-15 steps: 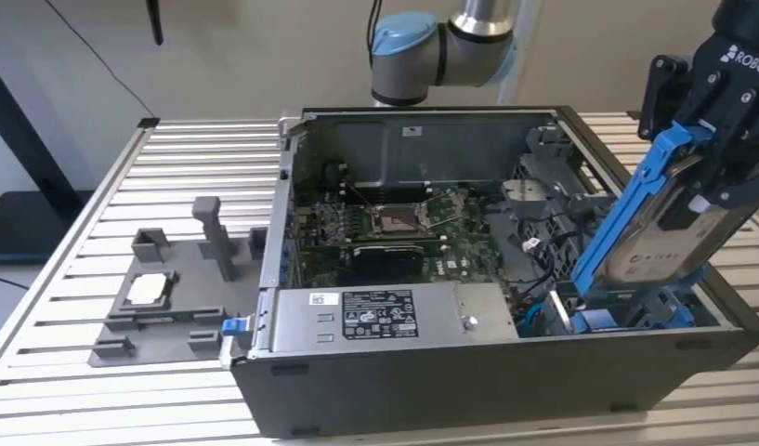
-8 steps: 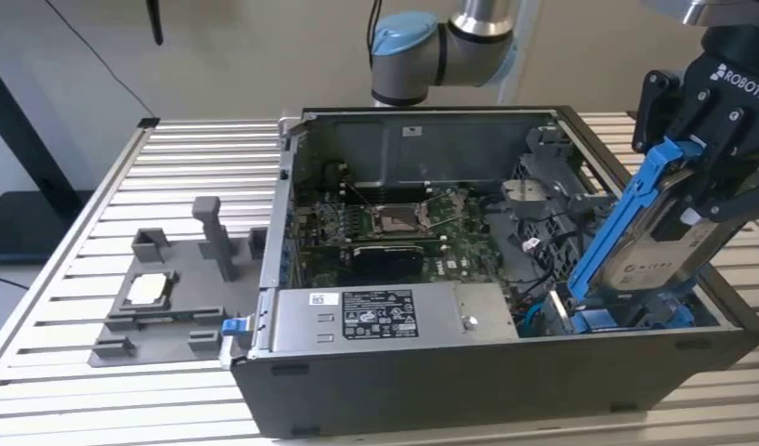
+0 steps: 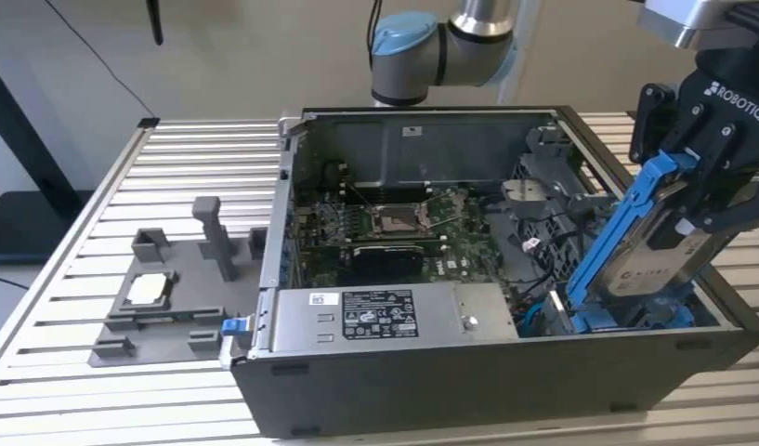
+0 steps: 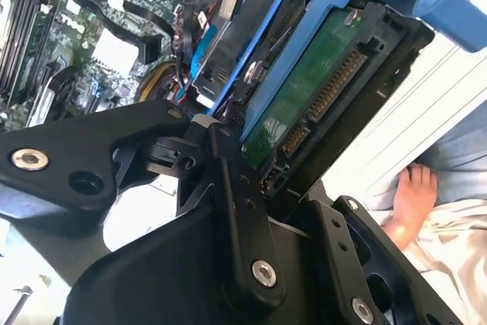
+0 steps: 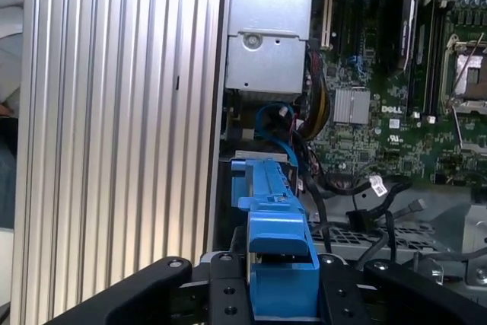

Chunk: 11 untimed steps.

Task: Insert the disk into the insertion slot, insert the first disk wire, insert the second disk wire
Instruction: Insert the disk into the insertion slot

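Observation:
My gripper point(image 3: 699, 206) is shut on the disk point(image 3: 649, 262), a silver drive in a blue plastic carrier point(image 3: 617, 232). The disk hangs tilted, with its lower end down at the insertion slot point(image 3: 602, 321), the dark bay with blue tabs in the case's corner at the exterior view's right. In the second wrist view the disk's green board and connectors point(image 4: 312, 89) show between my black fingers point(image 4: 232, 188). The first wrist view has the blue carrier point(image 5: 275, 241) between the fingers, over the slot point(image 5: 255, 154). Loose black wires with connectors point(image 5: 384, 186) lie beside the bay.
The open computer case point(image 3: 478, 372) stands on a slatted metal table point(image 3: 193, 158). Inside are the power supply point(image 3: 379, 316) and the motherboard with its processor socket point(image 3: 398, 218). A grey fixture point(image 3: 168, 297) sits at the exterior view's left. A person's hand point(image 4: 412, 197) rests nearby.

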{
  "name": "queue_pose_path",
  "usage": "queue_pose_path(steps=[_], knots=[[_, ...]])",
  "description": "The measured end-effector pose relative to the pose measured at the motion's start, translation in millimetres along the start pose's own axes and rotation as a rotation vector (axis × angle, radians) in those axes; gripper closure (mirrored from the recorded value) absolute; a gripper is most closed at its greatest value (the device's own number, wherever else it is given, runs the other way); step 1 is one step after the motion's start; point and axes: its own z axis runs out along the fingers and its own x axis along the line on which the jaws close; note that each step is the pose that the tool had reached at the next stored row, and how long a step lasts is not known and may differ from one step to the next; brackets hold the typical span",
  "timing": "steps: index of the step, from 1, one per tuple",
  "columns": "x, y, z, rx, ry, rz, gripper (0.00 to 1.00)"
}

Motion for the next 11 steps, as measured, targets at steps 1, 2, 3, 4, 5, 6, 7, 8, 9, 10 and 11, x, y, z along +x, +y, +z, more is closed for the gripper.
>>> queue_pose_path(steps=[1, 2, 3, 4, 5, 6, 7, 8, 9, 10, 11], knots=[[-0.1, -0.3, 0.8, 0.0002, -0.0013, 0.000, 0.67], [-0.1, -0.5, 1.7, 0.0003, -0.0028, 0.000, 0.67], [-0.4, -0.8, 2.6, 0.0005, -0.0041, 0.000, 0.67], [-0.6, -1.1, 3.5, 0.0006, -0.0057, 0.000, 0.67], [-0.9, -1.4, 4.4, 0.0008, -0.0074, 0.001, 0.67], [-1.3, -1.7, 5.3, 0.0011, -0.0094, 0.001, 0.67], [-1.7, -2.0, 6.0, 0.0014, -0.0116, 0.001, 0.67], [-2.1, -2.3, 6.9, 0.0017, -0.0143, 0.002, 0.67], [-2.5, -2.5, 7.8, 0.0020, -0.0169, 0.002, 0.67], [-2.8, -2.8, 9.0, 0.0022, -0.0195, 0.002, 0.67], [-2.9, -3.1, 10.6, 0.0023, -0.0221, 0.002, 0.67]])
